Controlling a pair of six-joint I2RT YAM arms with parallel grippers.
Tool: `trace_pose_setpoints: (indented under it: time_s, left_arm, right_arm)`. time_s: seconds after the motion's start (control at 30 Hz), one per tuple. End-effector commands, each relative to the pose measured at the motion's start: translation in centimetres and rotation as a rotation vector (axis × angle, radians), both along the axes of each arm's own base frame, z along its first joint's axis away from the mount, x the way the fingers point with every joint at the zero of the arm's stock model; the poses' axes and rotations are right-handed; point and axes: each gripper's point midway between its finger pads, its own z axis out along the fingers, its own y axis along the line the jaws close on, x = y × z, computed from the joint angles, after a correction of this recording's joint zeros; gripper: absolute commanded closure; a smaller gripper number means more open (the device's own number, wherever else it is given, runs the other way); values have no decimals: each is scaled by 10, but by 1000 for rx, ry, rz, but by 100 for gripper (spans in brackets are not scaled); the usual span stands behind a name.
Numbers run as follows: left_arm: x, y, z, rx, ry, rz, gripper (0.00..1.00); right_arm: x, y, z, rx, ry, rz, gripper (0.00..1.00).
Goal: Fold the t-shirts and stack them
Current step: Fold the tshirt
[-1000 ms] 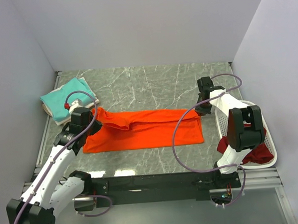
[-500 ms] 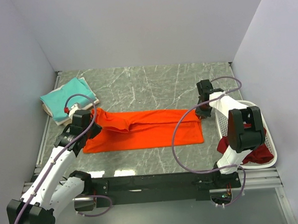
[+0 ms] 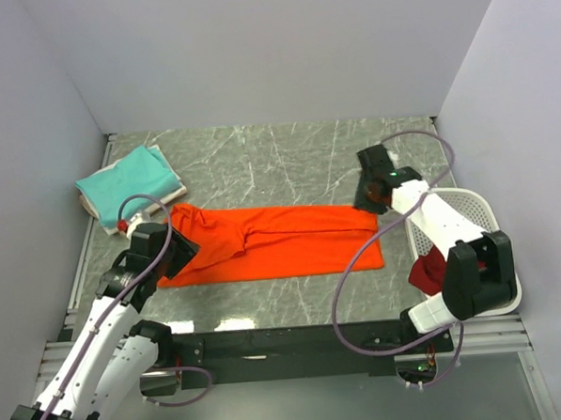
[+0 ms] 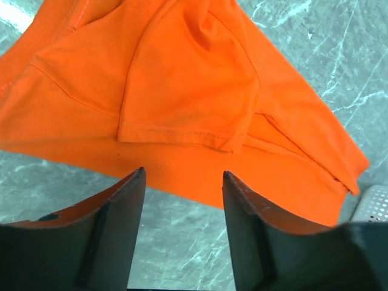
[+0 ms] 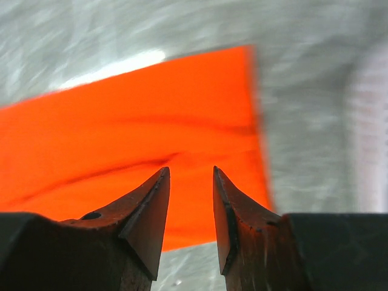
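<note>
**Orange shirt [image 3: 273, 240]: long axis left to right**

Lies flat on the table [image 3: 287, 163] as a long band. Left gripper [image 4: 182, 182] is at its left end, right gripper [image 5: 190, 176] above its far right corner. Both have jaws parted, holding nothing. Each arm is nearest its own end.

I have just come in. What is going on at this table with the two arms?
Two robot arms are folding t-shirts. The orange t-shirt lies on the table, folded into a long band. The left gripper hangs over its left end and the right gripper over its right end; both are open and hold nothing. At the far left a teal t-shirt lies folded on a cream t-shirt. Dark red t-shirts lie in the white basket on the right.
</note>
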Motion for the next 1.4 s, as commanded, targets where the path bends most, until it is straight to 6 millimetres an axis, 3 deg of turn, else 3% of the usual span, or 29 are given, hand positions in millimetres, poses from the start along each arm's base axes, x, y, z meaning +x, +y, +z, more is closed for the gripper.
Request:
trace_pose_setpoints:
  time_s: [0.0, 0.03, 0.13, 0.2, 0.23, 0.27, 0.37, 0.43, 0.63, 0.83, 1.07, 1.37]
  left_arm:
    - [3, -5, -1, -32, -1, 0, 38]
    - [7, -5, -3, -23, 1, 2, 37]
    - [23, -2, -17, 22, 27, 1, 35]
    - [31, 5, -36, 43, 86, 0, 37]
    - [35, 10, -34, 39, 73, 19, 38]
    - [37, 12, -39, 45, 86, 11, 39]
    - [42, 22, -46, 44, 81, 25, 41]
    - [42, 24, -52, 32, 92, 30, 43]
    - [35, 17, -71, -23, 113, 10, 43]
    - [29, 13, -83, -38, 135, -4, 46]
    - [28, 8, -90, -58, 145, -23, 50]
    - [27, 7, -91, -70, 137, -19, 65]
  right_arm:
    - [6, 63, 15, 63, -35, 147, 58]
    - [-1, 93, 7, 72, -5, 221, 58]
    - [-8, 155, 4, 167, 12, 348, 59]
    - [-22, 225, 12, 284, -7, 503, 59]
    - [-27, 231, 6, 310, 28, 514, 59]
    - [-32, 258, 14, 366, 2, 574, 59]
    - [-49, 307, 14, 466, 26, 676, 57]
    - [-51, 327, 7, 462, 41, 712, 56]
    - [-55, 352, -19, 406, 79, 763, 55]
    - [-48, 348, -45, 328, 110, 742, 55]
    - [-52, 352, -55, 334, 138, 751, 55]
    - [-57, 356, -57, 359, 150, 766, 58]
